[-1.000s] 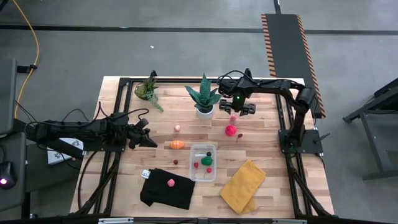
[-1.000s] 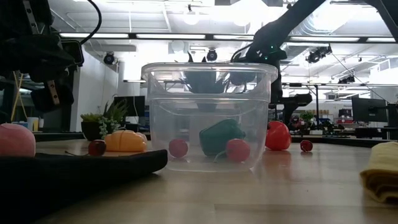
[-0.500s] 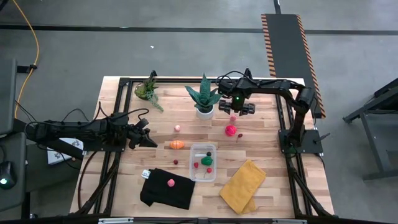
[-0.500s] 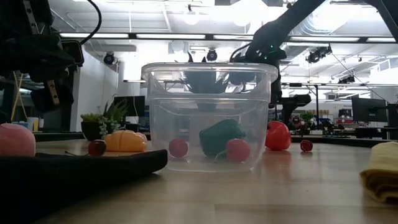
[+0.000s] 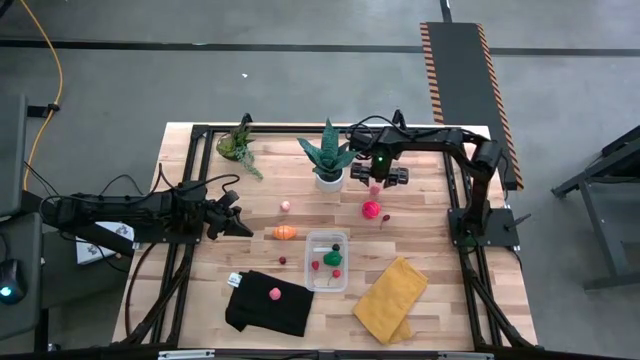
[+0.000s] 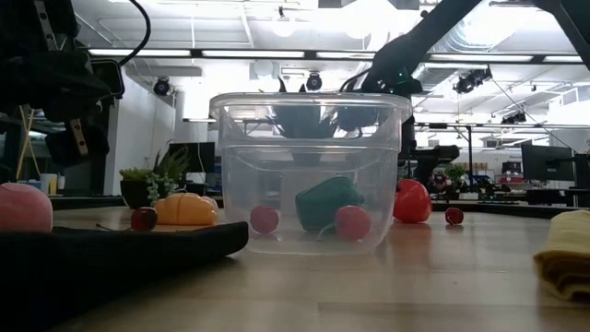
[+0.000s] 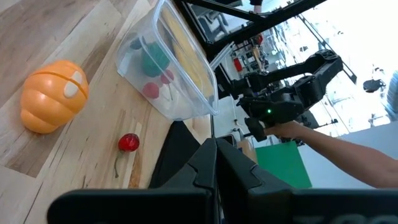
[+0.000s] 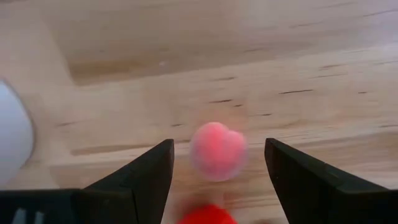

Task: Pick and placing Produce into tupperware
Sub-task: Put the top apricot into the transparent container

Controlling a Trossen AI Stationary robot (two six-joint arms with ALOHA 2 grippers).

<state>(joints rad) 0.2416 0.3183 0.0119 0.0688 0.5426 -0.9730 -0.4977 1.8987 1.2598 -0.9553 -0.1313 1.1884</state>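
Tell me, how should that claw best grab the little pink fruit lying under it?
Probably straight down from above: the pink fruit is small, round and lies free on the table, so the open right gripper, already straddling it, can pinch its widest middle.

Even overhead light falls on my table [image 5: 200,300], with faint shadows. At table height, ceiling strips glare white behind the tupperware [image 6: 311,171]. Past my right fingers, the pink fruit [image 8: 217,150] is soft and blurred.
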